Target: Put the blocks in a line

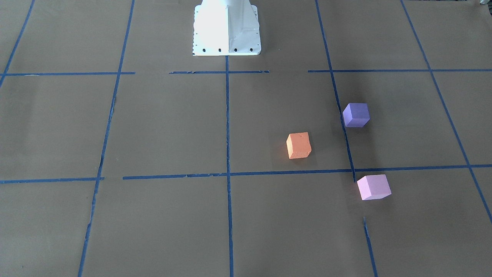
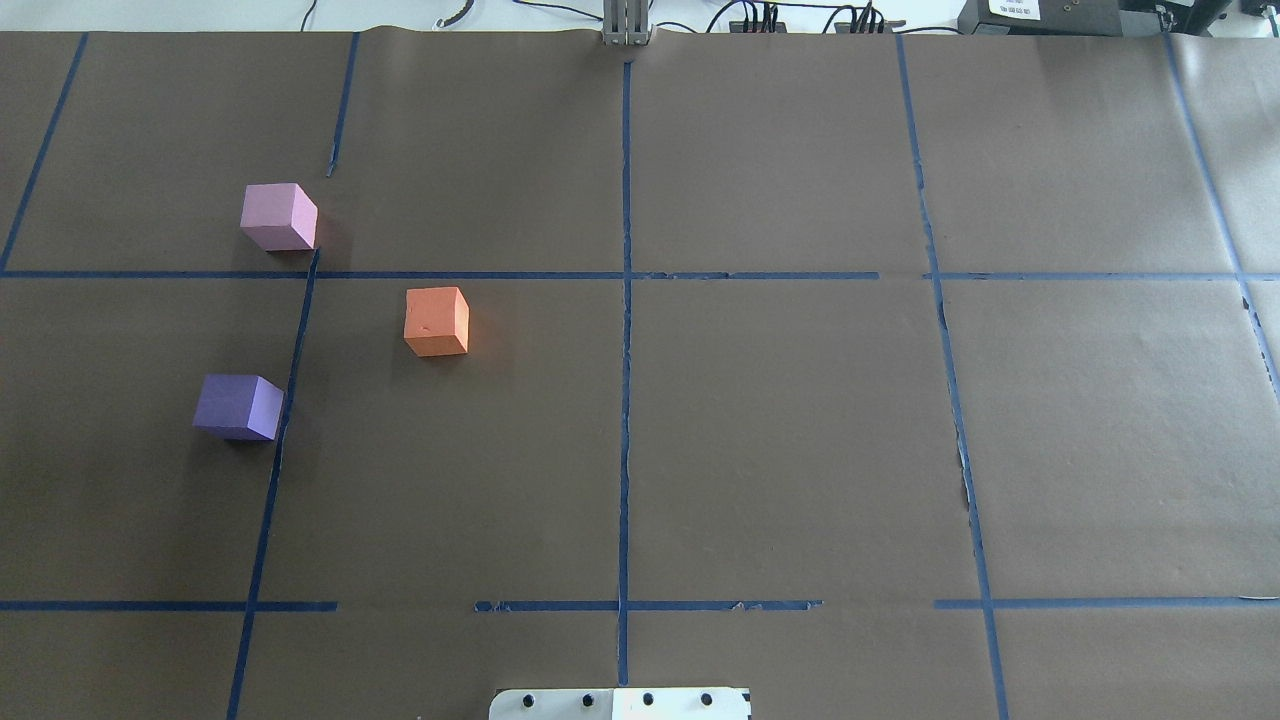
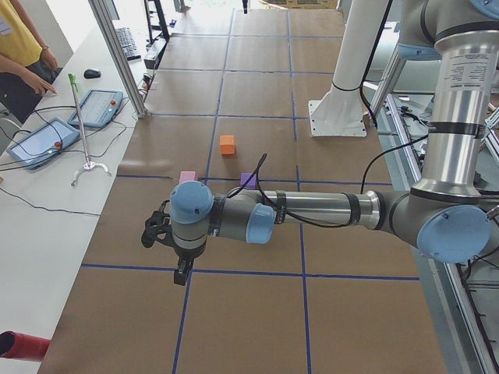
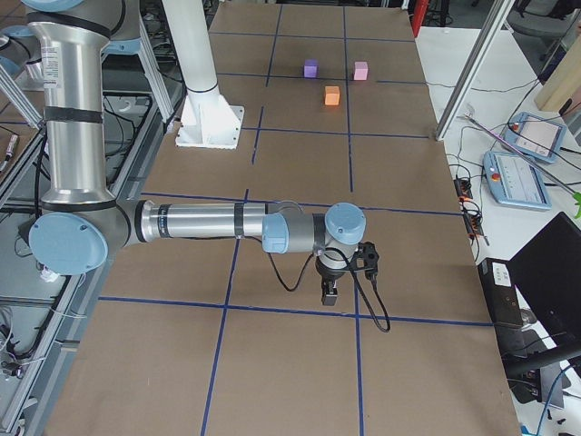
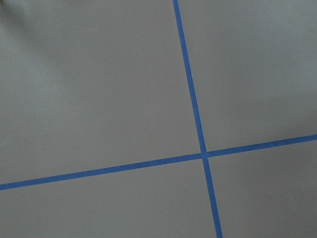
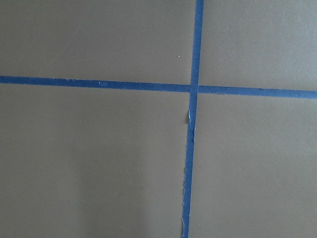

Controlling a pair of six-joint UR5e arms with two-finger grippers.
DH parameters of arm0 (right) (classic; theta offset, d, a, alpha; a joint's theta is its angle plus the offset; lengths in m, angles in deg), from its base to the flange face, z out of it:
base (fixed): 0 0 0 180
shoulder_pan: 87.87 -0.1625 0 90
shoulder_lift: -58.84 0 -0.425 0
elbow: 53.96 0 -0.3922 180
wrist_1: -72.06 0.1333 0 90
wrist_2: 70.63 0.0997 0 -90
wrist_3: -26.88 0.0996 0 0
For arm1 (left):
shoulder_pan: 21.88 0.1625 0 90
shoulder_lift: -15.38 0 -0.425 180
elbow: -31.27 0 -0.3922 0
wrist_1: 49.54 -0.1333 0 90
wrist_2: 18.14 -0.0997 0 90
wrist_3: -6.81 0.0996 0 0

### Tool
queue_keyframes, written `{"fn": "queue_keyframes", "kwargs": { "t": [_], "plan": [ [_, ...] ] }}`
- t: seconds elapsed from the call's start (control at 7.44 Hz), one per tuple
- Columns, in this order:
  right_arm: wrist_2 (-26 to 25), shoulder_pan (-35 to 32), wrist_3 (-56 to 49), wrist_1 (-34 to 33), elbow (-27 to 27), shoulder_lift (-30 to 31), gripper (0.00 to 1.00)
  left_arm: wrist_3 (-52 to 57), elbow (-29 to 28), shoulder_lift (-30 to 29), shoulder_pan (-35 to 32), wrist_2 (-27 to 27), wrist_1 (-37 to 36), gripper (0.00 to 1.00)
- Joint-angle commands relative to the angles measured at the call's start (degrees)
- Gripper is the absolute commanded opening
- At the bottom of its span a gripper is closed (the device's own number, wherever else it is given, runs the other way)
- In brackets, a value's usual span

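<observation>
Three foam cubes lie apart on the brown table, on my left half. The orange block (image 2: 436,321) (image 1: 298,146) sits nearest the middle. The purple block (image 2: 238,407) (image 1: 356,114) is closer to my base, beside a blue tape line. The light pink block (image 2: 278,217) (image 1: 373,187) is farthest from me. My left gripper (image 3: 183,273) hangs over the table's left end, well short of the blocks. My right gripper (image 4: 329,292) hangs over the right end, far from them. Both show only in the side views, so I cannot tell if they are open or shut. Both wrist views show only paper and tape.
Blue tape lines (image 2: 625,300) divide the brown paper into squares. My white base plate (image 2: 620,703) sits at the near edge. Beyond the far edge stand an aluminium post (image 3: 117,54), tablets (image 3: 97,107) and an operator (image 3: 19,47).
</observation>
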Motion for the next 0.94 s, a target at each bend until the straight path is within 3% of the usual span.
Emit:
{"fn": "queue_keyframes", "kwargs": {
  "t": [0.0, 0.54, 0.81],
  "plan": [
    [0.0, 0.0, 0.0, -0.1, 0.0, 0.0, 1.00, -0.1, 0.3, 0.1, 0.0, 0.0, 0.0, 1.00],
    [0.0, 0.0, 0.0, 0.0, 0.0, 0.0, 1.00, -4.3, -0.2, 0.1, 0.0, 0.4, -0.9, 1.00],
    [0.0, 0.0, 0.0, -0.1, 0.0, 0.0, 1.00, -11.2, 1.6, -0.8, 0.1, 1.2, -4.7, 1.00]
  ]
}}
